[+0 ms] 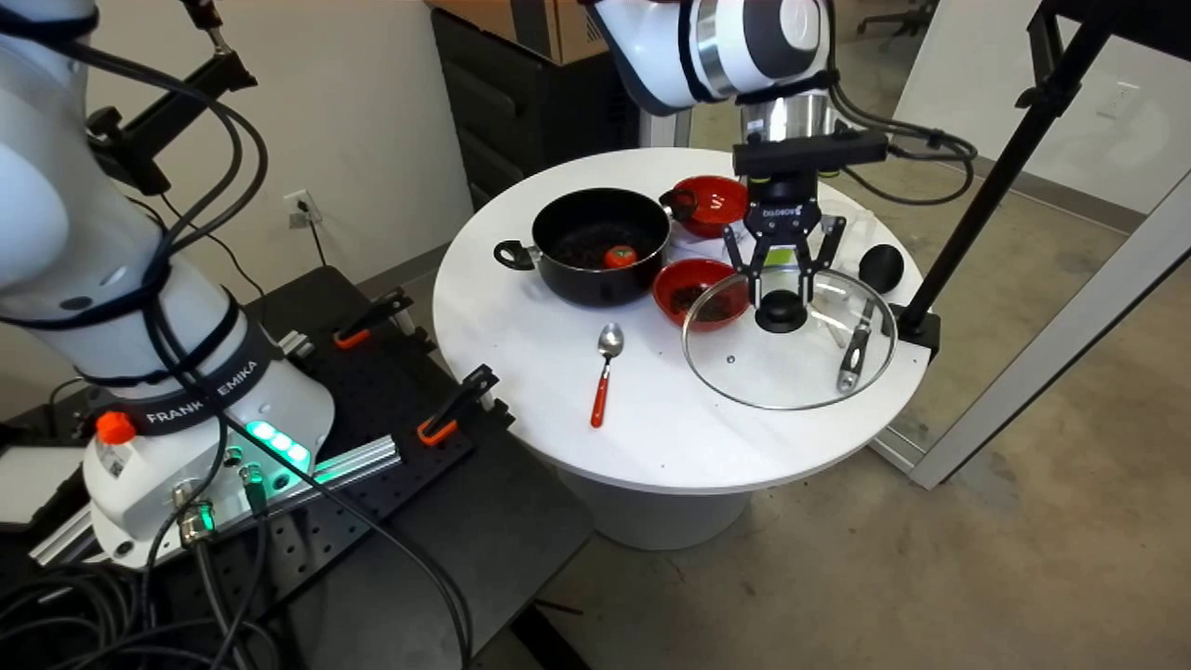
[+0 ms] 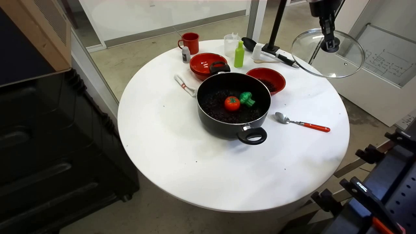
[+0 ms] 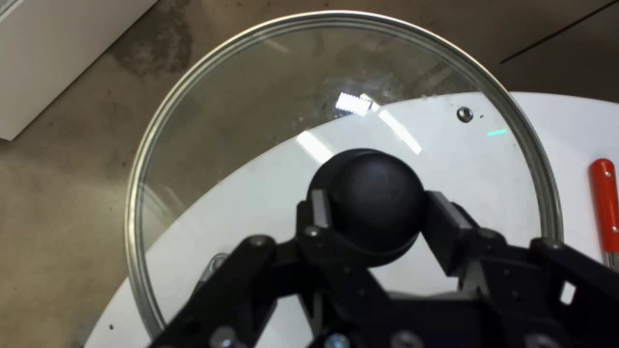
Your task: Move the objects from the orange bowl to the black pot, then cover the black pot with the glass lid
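In an exterior view, the end effector (image 1: 782,301) pinches the round black knob (image 1: 782,316) of the glass lid (image 1: 791,363), a central hold that probably keeps it balanced above the table (image 1: 521,372). In an exterior view, the black pot (image 2: 214,125) stands open, tomato (image 2: 232,104), broccoli (image 2: 248,99) and dark crumbly bits (image 2: 214,109) inside, so covering it seems the step in hand; the lid is well apart from it. In the wrist view, fingers (image 3: 449,217) press both sides of the smooth, domed knob; a metal rim (image 3: 133,217) rings the glass.
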You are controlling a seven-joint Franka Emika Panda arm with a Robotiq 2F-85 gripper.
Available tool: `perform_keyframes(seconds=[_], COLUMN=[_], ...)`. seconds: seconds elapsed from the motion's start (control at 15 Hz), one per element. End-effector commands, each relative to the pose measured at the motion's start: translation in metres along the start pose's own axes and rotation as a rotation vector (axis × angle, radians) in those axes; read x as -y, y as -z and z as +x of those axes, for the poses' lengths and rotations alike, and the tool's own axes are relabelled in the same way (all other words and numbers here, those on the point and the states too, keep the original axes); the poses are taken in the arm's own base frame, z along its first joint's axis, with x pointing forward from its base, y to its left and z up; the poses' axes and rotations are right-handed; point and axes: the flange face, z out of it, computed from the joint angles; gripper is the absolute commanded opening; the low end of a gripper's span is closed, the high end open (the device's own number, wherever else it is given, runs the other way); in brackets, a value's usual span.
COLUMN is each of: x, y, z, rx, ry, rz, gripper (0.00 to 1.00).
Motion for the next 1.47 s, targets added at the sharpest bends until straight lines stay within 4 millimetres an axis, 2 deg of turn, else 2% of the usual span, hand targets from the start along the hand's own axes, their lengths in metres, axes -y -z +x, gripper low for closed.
perform_keyframes(seconds=[0.0,0.2,0.47,0.6,0.8,0.93,1.07,1.4], x=[0.012,0.027,0.059,0.072,0.086,0.092,0.097,0.11], y=[0.07,0.126,0.197,0.226,0.256,0.265,0.26,0.223], z=[-0.017,-0.009,0.019,0.041,0.071,0.094,0.115,0.173], rx=[-0.019,-0.032,-0.047,-0.043,-0.033,-0.009,0.025,0.084], ry=[-0.056,-0.053,-0.053,-0.057,-0.076,-0.091,-0.1,-0.053], rz=[-0.013,-0.006,0.013,0.024,0.052,0.081,0.109,0.148], gripper=[0.25,0.25,0.25,0.25,0.25,0.25,0.25,0.25])
